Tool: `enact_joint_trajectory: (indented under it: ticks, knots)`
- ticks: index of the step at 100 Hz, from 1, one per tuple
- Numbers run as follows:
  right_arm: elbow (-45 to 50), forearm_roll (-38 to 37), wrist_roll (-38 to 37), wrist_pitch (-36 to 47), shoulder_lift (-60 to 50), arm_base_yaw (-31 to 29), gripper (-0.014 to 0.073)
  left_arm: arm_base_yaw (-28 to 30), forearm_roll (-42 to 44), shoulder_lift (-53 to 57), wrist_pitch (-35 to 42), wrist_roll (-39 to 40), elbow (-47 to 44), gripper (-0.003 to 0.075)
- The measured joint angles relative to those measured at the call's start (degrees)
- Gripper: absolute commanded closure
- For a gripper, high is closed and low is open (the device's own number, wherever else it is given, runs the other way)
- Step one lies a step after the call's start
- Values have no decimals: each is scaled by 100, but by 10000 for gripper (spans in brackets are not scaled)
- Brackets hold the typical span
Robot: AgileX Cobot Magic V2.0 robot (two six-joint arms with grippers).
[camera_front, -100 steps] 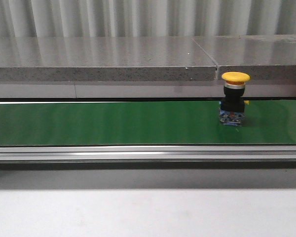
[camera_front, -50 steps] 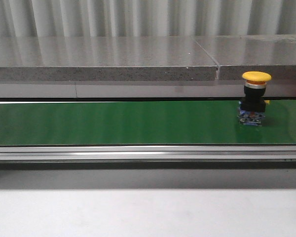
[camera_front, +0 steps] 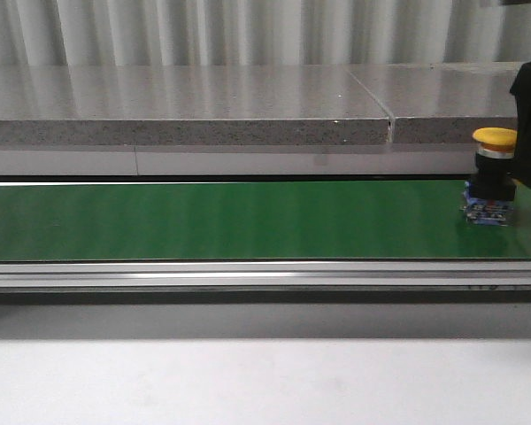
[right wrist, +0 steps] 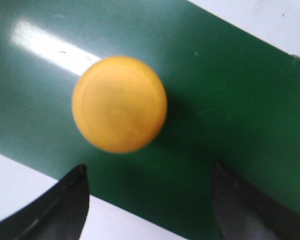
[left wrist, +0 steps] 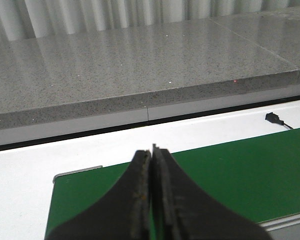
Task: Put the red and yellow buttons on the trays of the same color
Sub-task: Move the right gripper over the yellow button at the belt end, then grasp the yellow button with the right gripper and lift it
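Right wrist view: right gripper [right wrist: 150,200] wide open, holding nothing, hangs over yellow button [right wrist: 119,103] so fingers can drop on both sides. Button stands upright on green belt [camera_front: 203,220], at far right end. Left gripper [left wrist: 152,200] pinched closed, empty, over belt's other end.

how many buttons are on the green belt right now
1. A yellow button stands upright near the right end of the green belt, beside the right gripper, whose fingers are spread. No red button shows; more may lie beyond the frame.
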State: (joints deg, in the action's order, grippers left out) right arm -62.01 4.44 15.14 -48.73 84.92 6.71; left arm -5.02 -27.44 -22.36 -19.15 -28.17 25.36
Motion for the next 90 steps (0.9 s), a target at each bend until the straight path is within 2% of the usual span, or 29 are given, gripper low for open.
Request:
enact_joint_trajectory:
  ticks: [38, 45, 60, 67, 90]
  knots:
    - [0, 25, 10, 762, 358, 0, 90, 0, 0, 0, 0, 0, 0, 740]
    - [0, 25, 10, 836, 394, 0, 148, 0, 0, 0, 0, 0, 0, 740]
    - [0, 25, 10, 816, 448, 0, 422, 0, 0, 0, 0, 0, 0, 740]
    - [0, 25, 23, 769, 448, 0, 498, 0, 0, 0, 0, 0, 0, 740]
    - [-351, 36, -143, 133, 438, -117, 515, 0, 0, 0, 0, 0, 0, 740]
